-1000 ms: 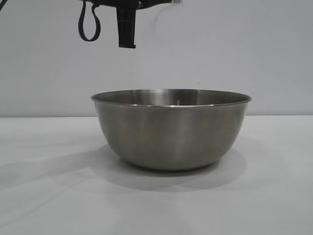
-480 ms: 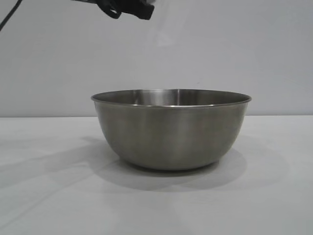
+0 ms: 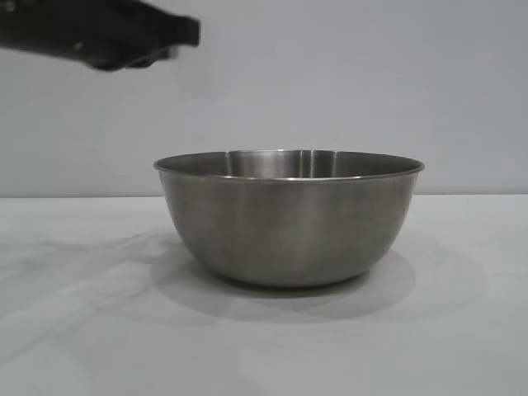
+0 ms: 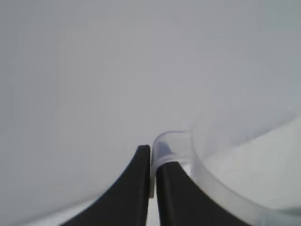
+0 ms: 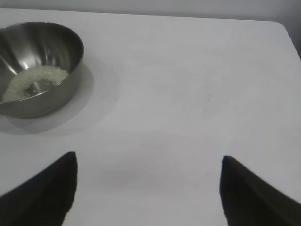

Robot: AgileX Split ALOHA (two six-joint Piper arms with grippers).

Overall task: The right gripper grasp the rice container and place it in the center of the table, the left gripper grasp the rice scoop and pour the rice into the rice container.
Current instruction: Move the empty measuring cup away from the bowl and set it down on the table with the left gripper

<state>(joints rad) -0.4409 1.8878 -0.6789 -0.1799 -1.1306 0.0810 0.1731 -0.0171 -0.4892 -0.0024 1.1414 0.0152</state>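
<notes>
The table (image 3: 74,330) carries the rice container (image 3: 289,219), rice (image 5: 33,81) pooled inside. Left gripper (image 4: 151,162) is up off to the container's side, clamped on the rice scoop (image 4: 197,165) handle. Right gripper (image 5: 148,188) sits well away from it, jaws spread, nothing between.

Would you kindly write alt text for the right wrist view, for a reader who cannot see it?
A large round stainless-steel mixing bowl stands on a plain white tabletop, with a shallow patch of small off-white rice grains inside. Nearer the camera, the black right gripper hangs over bare table with its two pointed fingers wide apart, holding nothing.
</notes>
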